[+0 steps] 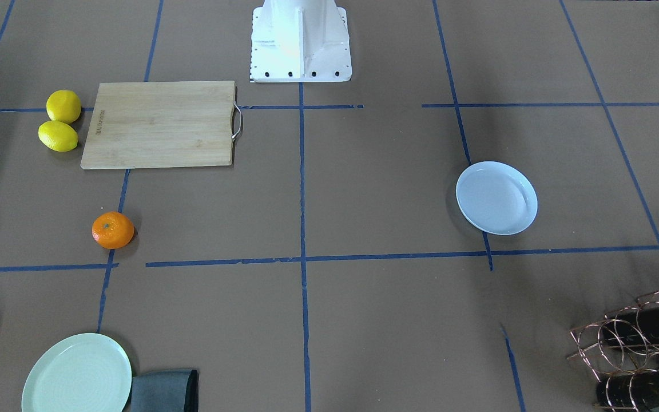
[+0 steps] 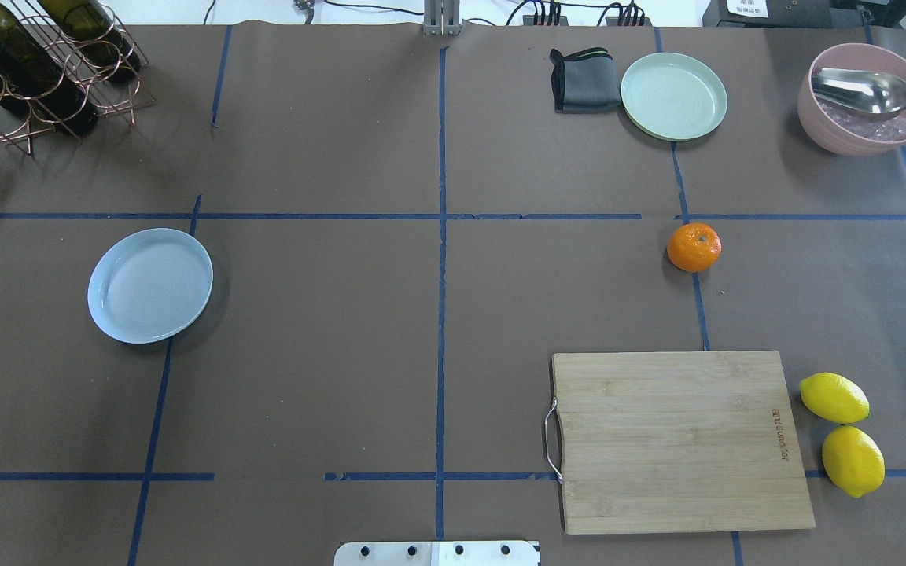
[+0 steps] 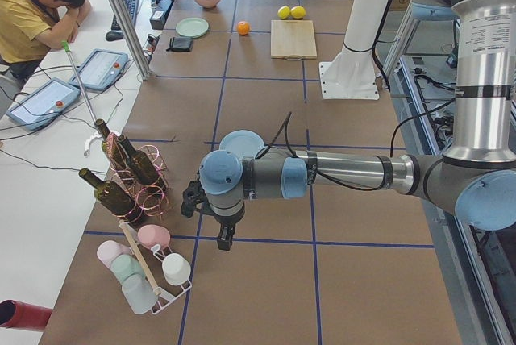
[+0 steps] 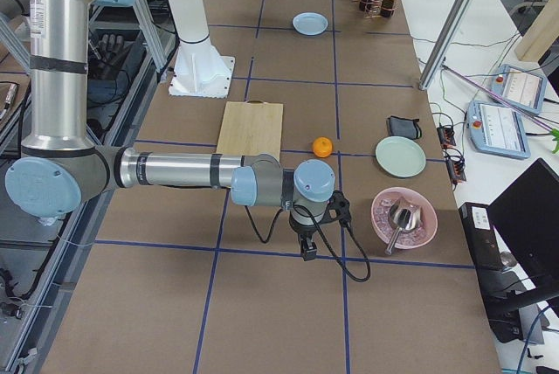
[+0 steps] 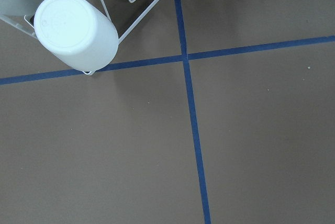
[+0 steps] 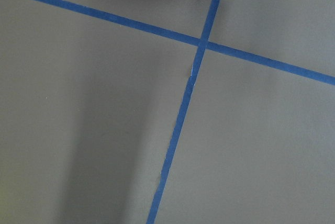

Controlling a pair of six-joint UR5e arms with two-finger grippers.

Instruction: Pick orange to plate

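Brown paper (image 2: 327,346) lies under your orange (image 2: 694,247), which sits on the robot's right side, near the wooden board (image 2: 677,440) and well apart from the white plate (image 2: 149,284) on the left side. The left gripper (image 3: 223,239) and the right gripper (image 4: 307,249) each have their fingers apart.

bright orange skin on the orange (image 2: 694,247), dark stem dimple up top. the plate (image 2: 150,285) reads pale bluish white. two lemons (image 2: 834,397), solid yellow. cutting board (image 2: 681,440) in light wood grain. mint-green plate (image 2: 673,96) with faint rings. brown table (image 2: 303,354), gridded in blue tape (image 2: 441,275). pink bowl (image 2: 846,140), too.
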